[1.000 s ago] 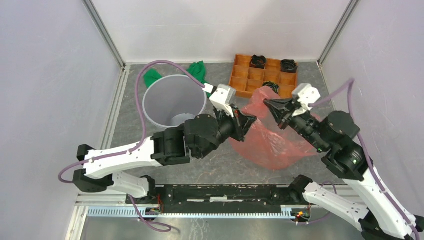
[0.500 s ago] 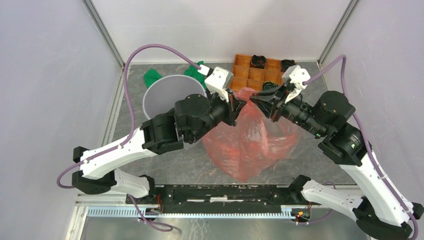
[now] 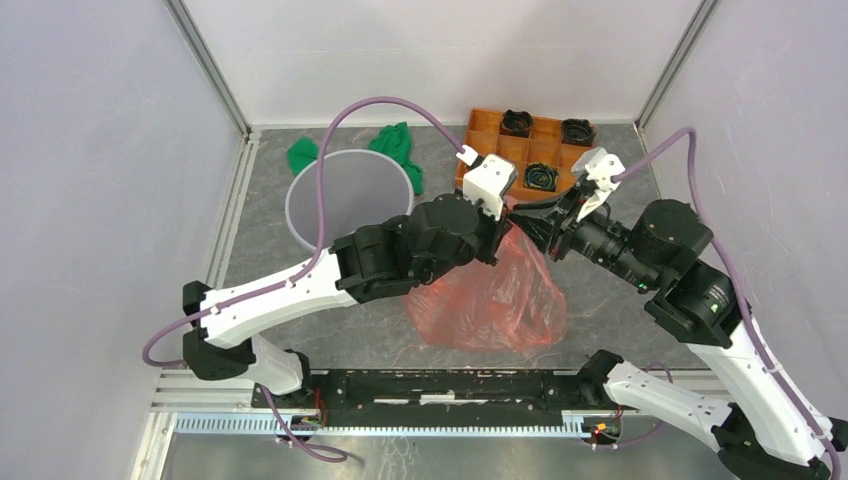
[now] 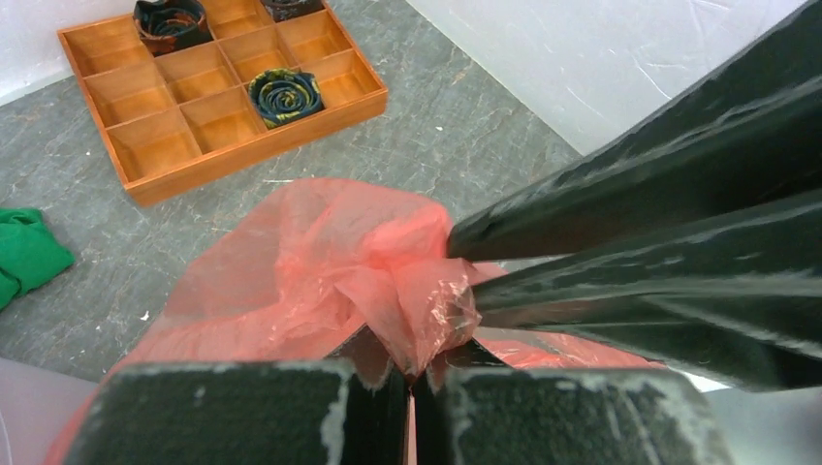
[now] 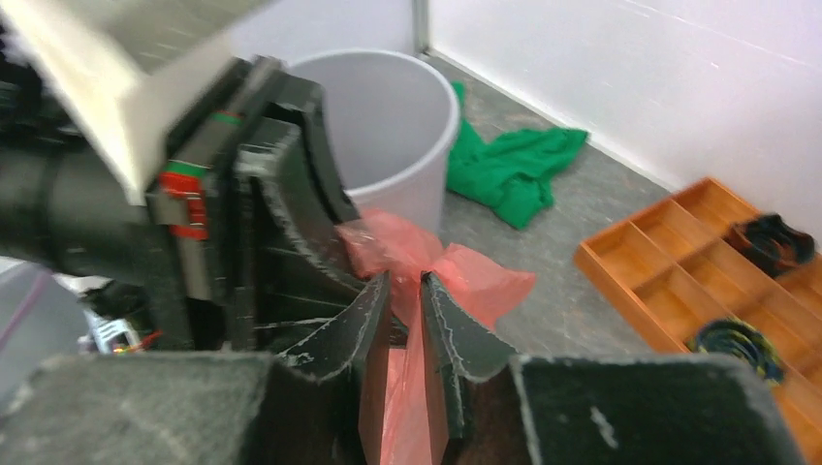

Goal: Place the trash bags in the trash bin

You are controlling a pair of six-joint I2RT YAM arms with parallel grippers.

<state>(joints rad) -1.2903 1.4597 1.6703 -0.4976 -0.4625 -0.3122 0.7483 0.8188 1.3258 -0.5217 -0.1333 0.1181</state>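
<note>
The red-orange trash bag (image 3: pixel 495 295) hangs bunched at its top, its lower part resting on the table in front of the arms. My left gripper (image 3: pixel 505 212) is shut on the bag's top edge (image 4: pixel 412 291). My right gripper (image 3: pixel 527 216) is slightly open around the same bunch (image 5: pixel 417 262), tip to tip with the left one. The round grey trash bin (image 3: pixel 345 200) stands upright at the back left, partly hidden by the left arm; it also shows in the right wrist view (image 5: pixel 397 116). The bag is to the right of the bin, apart from it.
A green cloth (image 3: pixel 395 142) lies behind the bin, also in the right wrist view (image 5: pixel 509 170). An orange-brown compartment tray (image 3: pixel 490 140) with dark rolled items stands at the back right, also in the left wrist view (image 4: pixel 194 126). White walls enclose the table.
Both grippers have come a little closer together over the bag's top. The bag, spread wider before, now hangs gathered in a narrower bunch.
</note>
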